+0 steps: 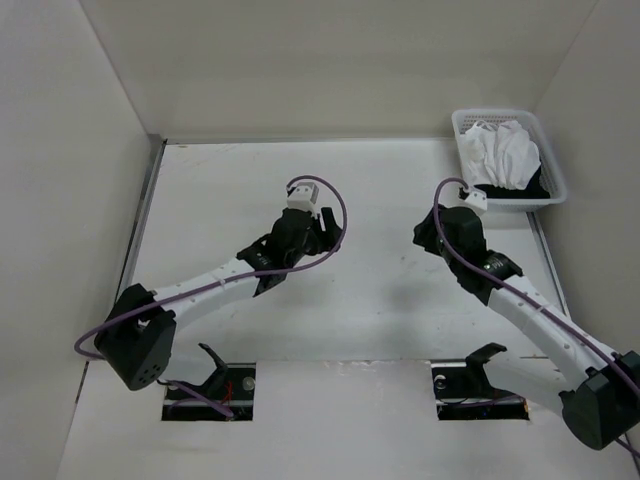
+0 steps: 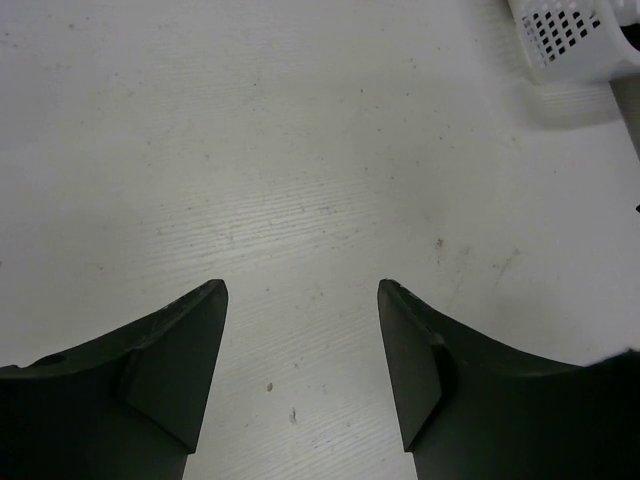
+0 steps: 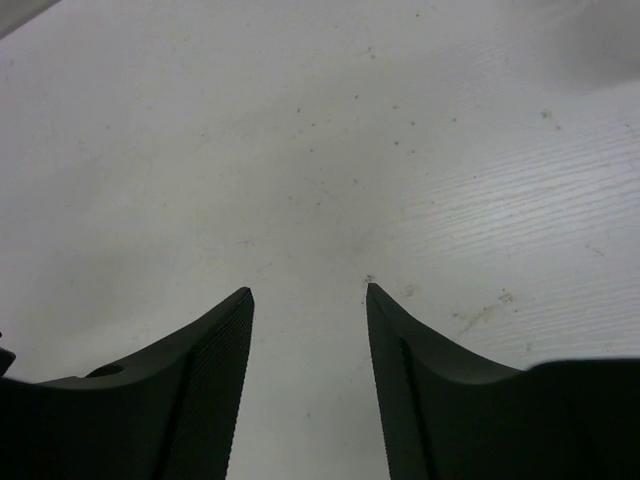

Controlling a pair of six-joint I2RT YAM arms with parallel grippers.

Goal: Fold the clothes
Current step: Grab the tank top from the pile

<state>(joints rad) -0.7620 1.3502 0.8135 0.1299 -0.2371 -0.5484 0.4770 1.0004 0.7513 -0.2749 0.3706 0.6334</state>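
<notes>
The clothes (image 1: 503, 153), a crumpled white garment, lie in the white mesh basket (image 1: 552, 160) at the table's far right corner, on top of black fabric (image 1: 518, 191). My left gripper (image 1: 322, 228) hovers over the middle of the table, well left of the basket. In the left wrist view it (image 2: 302, 290) is open, with only bare tabletop between its fingers. My right gripper (image 1: 432, 232) hangs just in front of the basket's near left corner. In the right wrist view it (image 3: 308, 292) is open too, holding nothing. The clothes show in neither wrist view.
White walls close in the table on the left, back and right. A corner of the basket (image 2: 575, 40) shows at the top right of the left wrist view. Two cut-outs (image 1: 208, 388) (image 1: 478, 390) sit by the arm bases at the near edge.
</notes>
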